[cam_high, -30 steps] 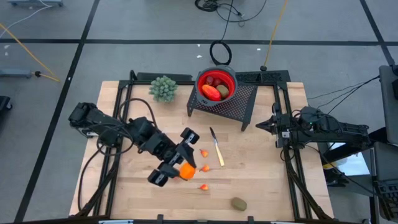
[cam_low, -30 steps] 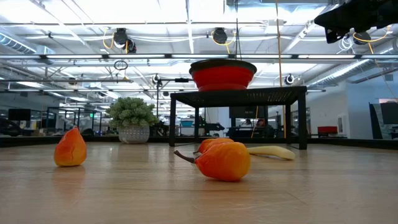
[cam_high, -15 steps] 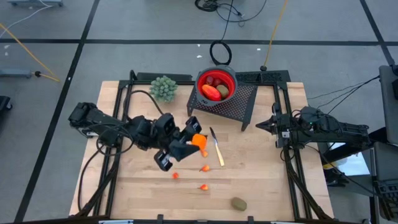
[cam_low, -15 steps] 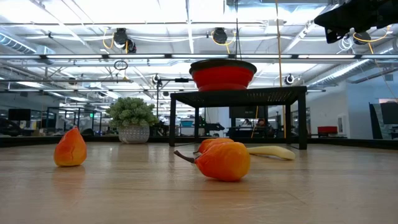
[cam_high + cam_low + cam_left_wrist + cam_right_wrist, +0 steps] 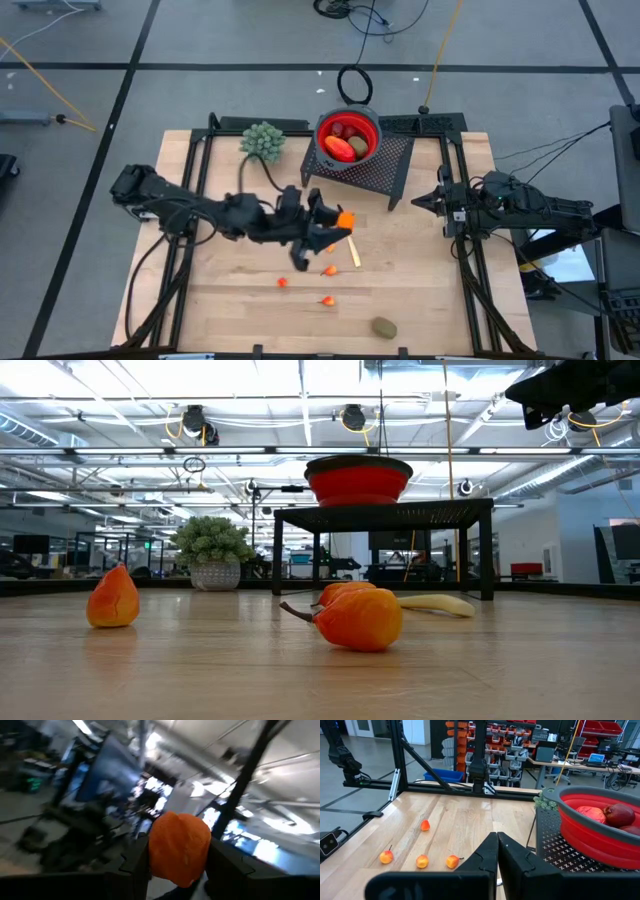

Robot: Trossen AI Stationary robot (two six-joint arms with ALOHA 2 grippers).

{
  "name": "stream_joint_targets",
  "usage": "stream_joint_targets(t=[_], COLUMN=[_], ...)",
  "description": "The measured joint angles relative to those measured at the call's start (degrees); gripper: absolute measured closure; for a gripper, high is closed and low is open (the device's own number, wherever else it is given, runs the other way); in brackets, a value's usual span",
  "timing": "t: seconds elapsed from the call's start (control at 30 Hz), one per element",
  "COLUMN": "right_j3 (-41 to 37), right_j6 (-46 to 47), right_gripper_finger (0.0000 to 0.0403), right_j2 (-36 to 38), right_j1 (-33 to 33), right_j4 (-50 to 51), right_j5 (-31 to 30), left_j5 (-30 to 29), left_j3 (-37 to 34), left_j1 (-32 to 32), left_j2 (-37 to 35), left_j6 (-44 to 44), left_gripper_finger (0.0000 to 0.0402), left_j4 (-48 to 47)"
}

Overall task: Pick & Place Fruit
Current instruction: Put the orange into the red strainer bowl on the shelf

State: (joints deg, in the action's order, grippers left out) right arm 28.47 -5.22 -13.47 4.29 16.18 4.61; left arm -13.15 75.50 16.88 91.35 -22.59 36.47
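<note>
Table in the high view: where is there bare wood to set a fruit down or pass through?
Free: the strip between the rack and the right gripper, and the near left corner, left of the small orange bits. Crowded: the middle, where the left gripper holds an orange fruit over the knife. A brown oval lies at the near edge.

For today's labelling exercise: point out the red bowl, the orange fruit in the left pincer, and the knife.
red bowl (image 5: pixel 372 124), high view, on its rim.
orange fruit (image 5: pixel 179 846), left wrist view, middle of its body.
knife (image 5: pixel 354 256), high view, on the yellow handle.
</note>
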Motion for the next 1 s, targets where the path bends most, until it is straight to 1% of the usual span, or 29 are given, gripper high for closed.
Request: stream_joint_targets(t=[0.07, 0.2, 0.37, 0.53, 0.67, 0.73, 1.0], right_j3=[0.0, 0.0, 0.0, 0.0, 0.0, 0.0, 0.0], right_j6=[0.0, 0.0, 0.0, 0.0, 0.0, 0.0, 0.0], right_gripper_finger=[0.0399, 0.0399, 0.0399, 0.0399, 0.0399, 0.0399, 0.0399], right_j2=[0.0, 0.0, 0.0, 0.0, 0.0, 0.0, 0.0], right_j1=[0.0, 0.0, 0.0, 0.0, 0.0, 0.0, 0.0], right_j4=[0.0, 0.0, 0.0, 0.0, 0.0, 0.0, 0.0], right_j5=[0.0, 0.0, 0.0, 0.0, 0.0, 0.0, 0.0], left_j5=[-1.3, -1.5, 1.7, 4.5, 4.6, 4.6, 5.5], left_j3=[0.0, 0.0, 0.1, 4.3, 7.9, 9.1, 11.6], left_j1=[-1.4, -5.0, -10.8, -16.3, -20.3, -22.2, -29.0], left_j2=[0.0, 0.0, 0.0, 0.0, 0.0, 0.0, 1.3], left_j6=[-0.1, 1.0, 4.3, 8.4, 13.6, 16.1, 25.9], left_gripper_finger=[0.0243, 0.0243, 0.0243, 0.0243, 0.0243, 0.0243, 0.0243], left_j4=[-3.8, -8.8, -15.8, -29.3, -37.4, -39.3, -39.8])
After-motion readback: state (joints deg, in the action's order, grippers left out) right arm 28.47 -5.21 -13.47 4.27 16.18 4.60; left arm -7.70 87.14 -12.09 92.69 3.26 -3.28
